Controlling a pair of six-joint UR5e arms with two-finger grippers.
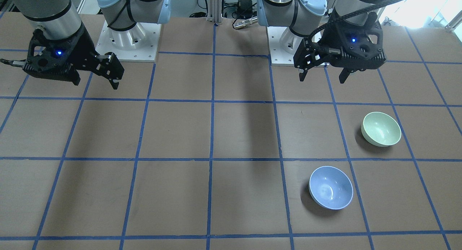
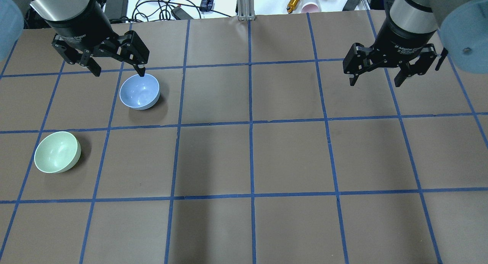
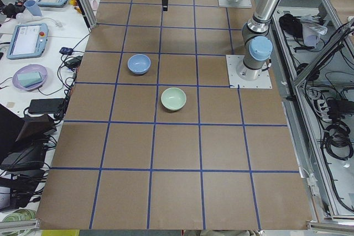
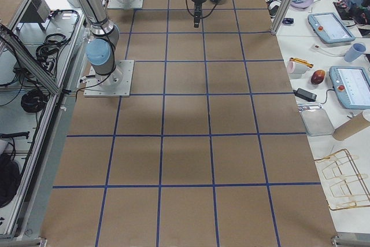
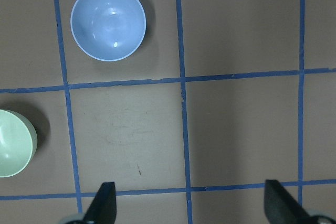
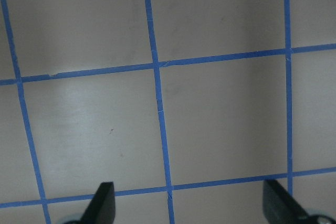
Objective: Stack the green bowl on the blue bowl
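Overhead exterior listing: two bowls set apart, two claws holding nothing.
Item 1, green bowl (image 2: pixel 57 152): upright on the brown table (image 2: pixel 289 157) with its blue taped grid, far left, in the row nearer the robot. Item 2, left gripper (image 2: pixel 119 72): raised above the table, jaws spread wide, touching neither bowl. Item 3, blue bowl (image 2: pixel 139 91): upright, in the next square farther from the robot and diagonally right of the green one, not touching it. Item 4, right gripper (image 2: pixel 375 83): raised over the table's right half, jaws spread wide.
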